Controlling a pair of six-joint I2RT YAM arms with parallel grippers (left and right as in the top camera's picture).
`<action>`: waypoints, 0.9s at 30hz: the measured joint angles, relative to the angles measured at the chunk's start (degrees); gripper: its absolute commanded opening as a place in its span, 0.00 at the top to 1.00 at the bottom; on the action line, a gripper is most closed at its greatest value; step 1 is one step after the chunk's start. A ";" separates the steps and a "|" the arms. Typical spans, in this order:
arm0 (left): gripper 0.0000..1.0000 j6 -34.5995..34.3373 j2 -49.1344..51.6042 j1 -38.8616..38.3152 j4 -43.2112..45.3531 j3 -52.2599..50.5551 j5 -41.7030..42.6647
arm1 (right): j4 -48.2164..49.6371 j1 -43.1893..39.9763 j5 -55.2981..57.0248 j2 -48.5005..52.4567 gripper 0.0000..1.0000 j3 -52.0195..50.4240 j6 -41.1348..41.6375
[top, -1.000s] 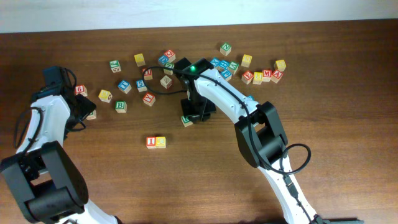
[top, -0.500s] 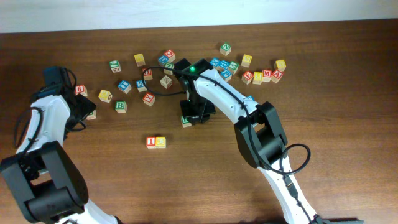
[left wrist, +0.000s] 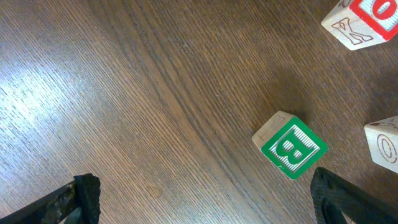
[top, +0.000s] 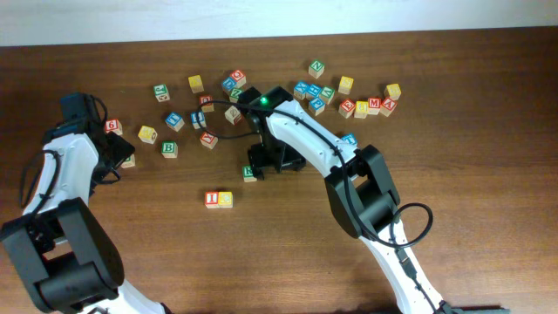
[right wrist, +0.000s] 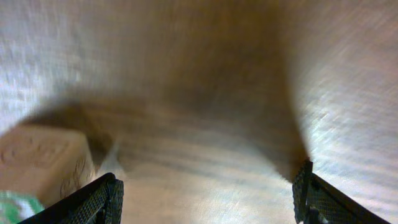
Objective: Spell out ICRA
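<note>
While both arms stand over the wooden table [top: 471, 157], we see the red I cube [top: 212, 199] and the yellow C cube [top: 226, 199] lying side by side and touching, lower left of centre in the overhead view. Up and to the right of this pair, and apart from it, a green-lettered cube [top: 250, 173] rests on the wood at the lower left edge of the right gripper [top: 264, 162]; we cannot read its letter at this size. Scattered cubes [top: 195, 84] fill the upper middle and upper left of the frame.

From the right wrist, a blurred view, the fingers [right wrist: 99, 199] sit in the two lower corners, spread wide with only bare wood between them. They grasp nothing. The green-lettered cube appears at the lower left, just outside the finger on that side; we cannot tell whether the two touch.

From the left wrist, the left gripper [left wrist: 202, 186] is likewise spread wide and holds nothing. A green B cube [left wrist: 290, 147] lies flat on the table near the finger at the lower right, apart from it.
</note>
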 measured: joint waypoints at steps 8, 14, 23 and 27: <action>0.01 0.00 0.00 0.00 0.00 0.00 0.00 | 12.68 -2.38 -0.02 -0.61 0.22 0.00 0.26; 0.01 0.00 0.00 0.00 0.00 0.00 0.00 | 17.05 -2.14 -3.87 -0.70 0.28 0.00 -0.09; 0.00 0.00 0.00 0.00 0.00 0.00 0.00 | 14.38 2.97 -6.10 -0.70 0.35 0.00 -0.24; 0.00 0.00 0.00 0.00 0.00 0.00 0.02 | 11.56 3.72 -5.55 -0.70 0.41 0.02 1.97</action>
